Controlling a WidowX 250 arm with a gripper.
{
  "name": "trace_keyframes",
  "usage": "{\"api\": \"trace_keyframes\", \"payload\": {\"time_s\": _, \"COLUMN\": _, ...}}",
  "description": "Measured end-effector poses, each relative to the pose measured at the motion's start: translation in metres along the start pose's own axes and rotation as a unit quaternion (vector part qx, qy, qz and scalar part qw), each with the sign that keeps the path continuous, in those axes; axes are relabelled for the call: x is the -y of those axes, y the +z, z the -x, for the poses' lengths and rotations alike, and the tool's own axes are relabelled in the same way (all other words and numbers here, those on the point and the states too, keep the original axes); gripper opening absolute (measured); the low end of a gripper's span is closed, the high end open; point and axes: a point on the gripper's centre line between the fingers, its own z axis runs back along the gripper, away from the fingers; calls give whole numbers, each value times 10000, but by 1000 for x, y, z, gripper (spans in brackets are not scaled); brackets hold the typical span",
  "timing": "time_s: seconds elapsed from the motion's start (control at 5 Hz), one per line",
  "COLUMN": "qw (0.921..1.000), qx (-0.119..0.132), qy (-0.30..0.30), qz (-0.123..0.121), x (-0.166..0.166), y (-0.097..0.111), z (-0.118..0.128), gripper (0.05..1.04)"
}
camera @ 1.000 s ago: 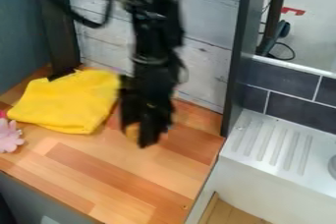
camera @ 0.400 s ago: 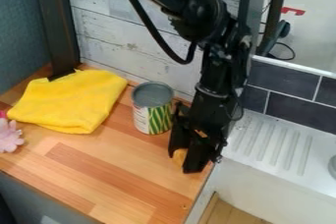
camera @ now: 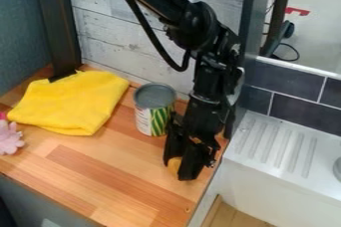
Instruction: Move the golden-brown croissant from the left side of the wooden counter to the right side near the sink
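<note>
1. Near the counter's right edge, I have my gripper closed around a small orange-yellow object, one finger on either side.
2. Just beyond it, slightly to the left, I see an upright can with green stripes.
3. Farther left lies a folded yellow cloth, then a pink flower.
4. Right of the counter is a white, grooved drainboard.
</note>
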Motion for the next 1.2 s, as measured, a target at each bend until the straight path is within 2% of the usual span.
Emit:
{"api": "trace_keyframes", "payload": {"time_s": 0.2, "qw": 9999, "qx": 97, "qy": 37, "qz": -23, "x": -2, "y": 0, "z": -2, "gripper": 589}}
{"api": "trace_keyframes", "payload": {"time_s": 0.4, "qw": 9998, "qx": 166, "qy": 65, "qz": -31, "x": -5, "y": 1, "z": -4, "gripper": 660}}
{"api": "trace_keyframes", "payload": {"time_s": 0.6, "qw": 9998, "qx": 174, "qy": 74, "qz": -31, "x": -8, "y": 3, "z": -10, "gripper": 869}}
{"api": "trace_keyframes", "payload": {"time_s": 0.8, "qw": 9992, "qx": 362, "qy": 168, "qz": -50, "x": -7, "y": 4, "z": -8, "gripper": 972}}
{"api": "trace_keyframes", "payload": {"time_s": 1.0, "qw": 9977, "qx": 596, "qy": 326, "qz": -42, "x": -10, "y": 9, "z": 2, "gripper": 988}}
{"api": "trace_keyframes", "payload": {"time_s": 1.2, "qw": 9927, "qx": 917, "qy": 755, "qz": -222, "x": -7, "y": 39, "z": 39, "gripper": 991}}
